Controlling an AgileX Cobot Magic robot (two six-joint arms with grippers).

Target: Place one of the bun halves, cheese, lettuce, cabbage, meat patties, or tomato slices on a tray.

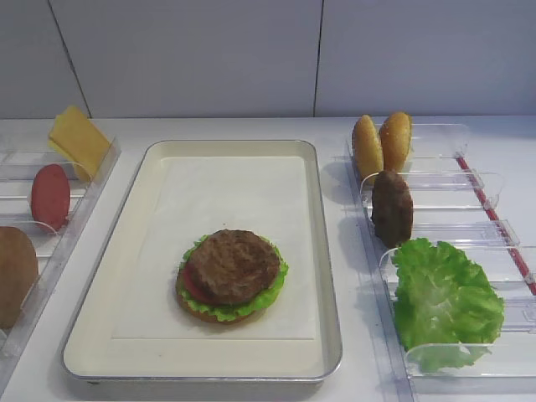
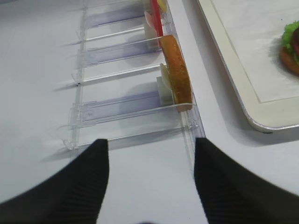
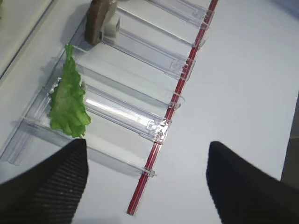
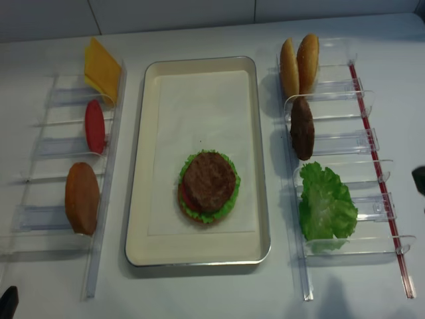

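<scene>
A rough dark-brown round patty (image 1: 233,265) is seen lying flat atop red tomato, frilly green lettuce (image 1: 270,291) and tan bun base (image 1: 197,311) on the silvery-rimmed cream tray (image 1: 134,251).

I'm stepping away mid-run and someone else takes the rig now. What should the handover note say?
Right claw: open, empty, over bare table beside the right bins.
Left claw: open, empty, near the left bins.
Tray: holds a stack of bottom bun, lettuce, tomato, with a meat patty on top.
Left bins: cheese, tomato slice, bun half.
Right bins: two bun halves, spare patty, lettuce leaf.
Done: four layers stacked.
Left: probably cheese and a top bun, if a full burger is wanted.
</scene>
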